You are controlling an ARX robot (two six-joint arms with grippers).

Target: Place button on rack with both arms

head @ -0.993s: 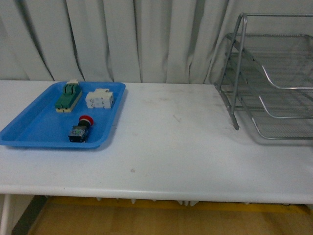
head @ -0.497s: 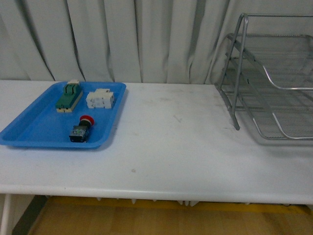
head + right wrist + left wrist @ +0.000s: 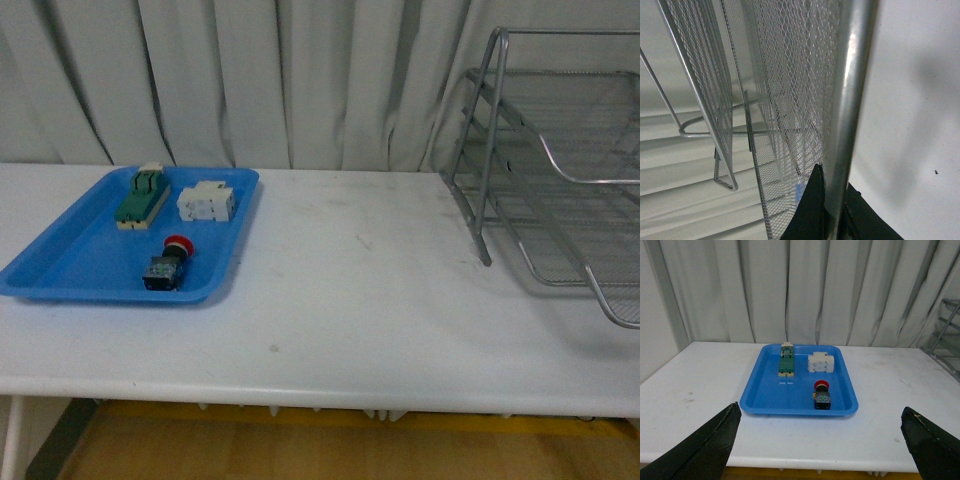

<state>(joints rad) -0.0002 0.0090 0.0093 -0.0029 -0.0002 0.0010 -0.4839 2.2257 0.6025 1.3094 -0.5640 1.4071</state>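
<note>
The button [image 3: 168, 262], red cap on a dark body, lies in the blue tray [image 3: 60, 272] at the left of the table. In the left wrist view the button [image 3: 821, 394] sits ahead of my left gripper [image 3: 820, 409], which is open with nothing between its fingers and hangs over the table's near edge. The rack [image 3: 560, 150], silver wire mesh on a tubular frame, stands at the far right, cut off by the picture's edge. My right gripper [image 3: 834, 177] is shut on one of the rack's frame tubes [image 3: 850, 100]. Neither arm shows in the front view.
The blue tray also holds a green-topped beige switch [image 3: 140, 195] and a white breaker [image 3: 205, 202]. A white curtain [image 3: 250, 80] hangs behind the table. The white tabletop [image 3: 350, 290] runs between tray and rack, with its front edge near me.
The rack's middle tier has been pulled out: its front wire now reaches lower and nearer at the right edge of the front view. Tray and button have not moved.
</note>
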